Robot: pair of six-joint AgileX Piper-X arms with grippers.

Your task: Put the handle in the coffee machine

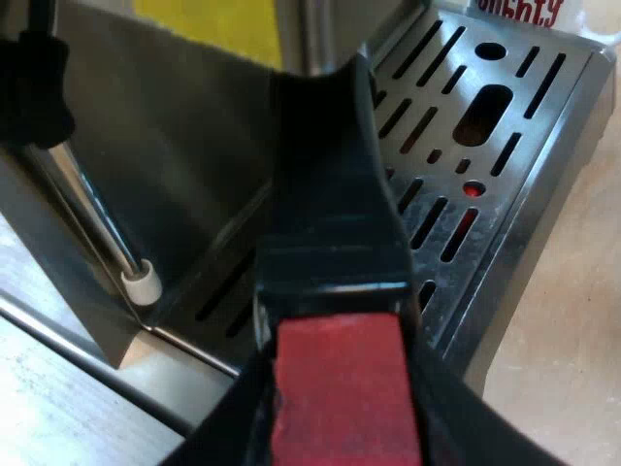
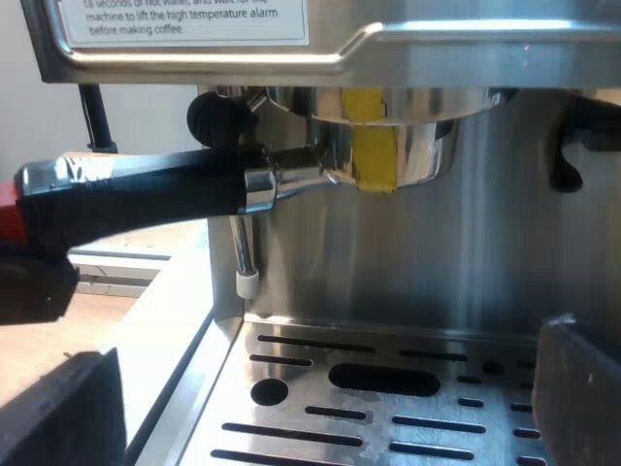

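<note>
My left gripper (image 1: 340,388) clenches the holder's red-ended handle (image 1: 335,243) over the drip tray (image 1: 524,223), steam wand (image 1: 97,216) at its ten o'clock. The right gripper (image 2: 320,408) hangs released; the holder (image 2: 398,146) sits, seemingly seated, under the espresso machine (image 2: 466,252) head, handle toward nine o'clock.

The handle (image 1: 330,214) blocks much of the drip tray (image 1: 558,136) from me, and its red end (image 1: 340,388) runs off the picture's edge. In the right wrist view the machine's label (image 2: 184,19) is cropped, and yellow tape (image 2: 374,155) covers part of the holder's basket (image 2: 427,146).
</note>
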